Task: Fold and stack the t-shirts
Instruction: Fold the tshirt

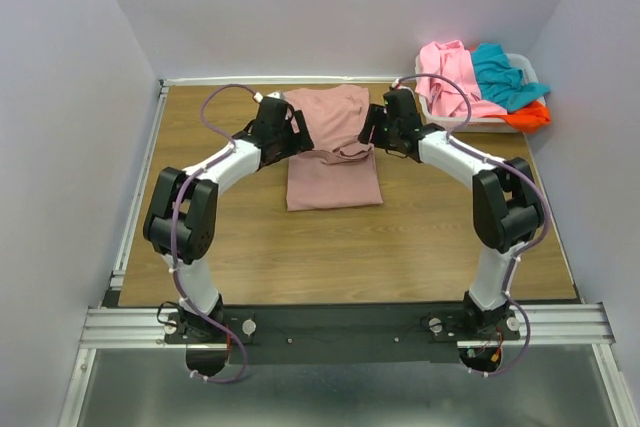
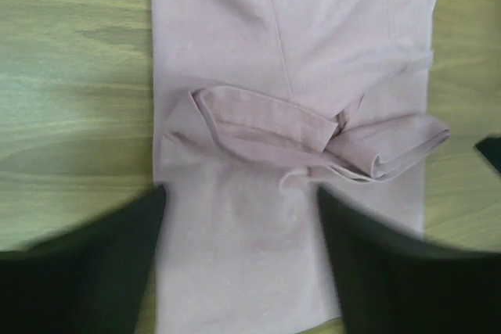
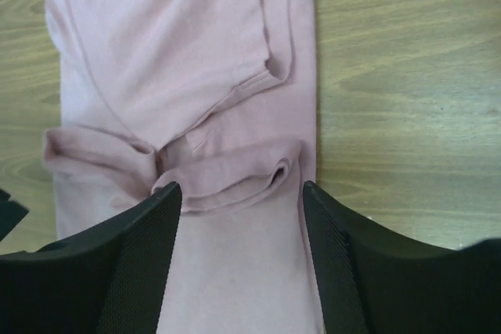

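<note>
Jaws wide and empty, the left gripper [image 2: 239,263] and right gripper [image 3: 239,193] flank the half-folded mauve tee [image 1: 333,162] at centre frame, apparently poised for its next fold, while other tees [image 1: 455,72] wait in the basket [image 1: 470,125], upper right.

The t-shirt [image 1: 333,175] is mauve-pink, the table [image 1: 300,257] brown wood-grain, other tees [image 1: 455,77] pink, teal and orange-red.
</note>
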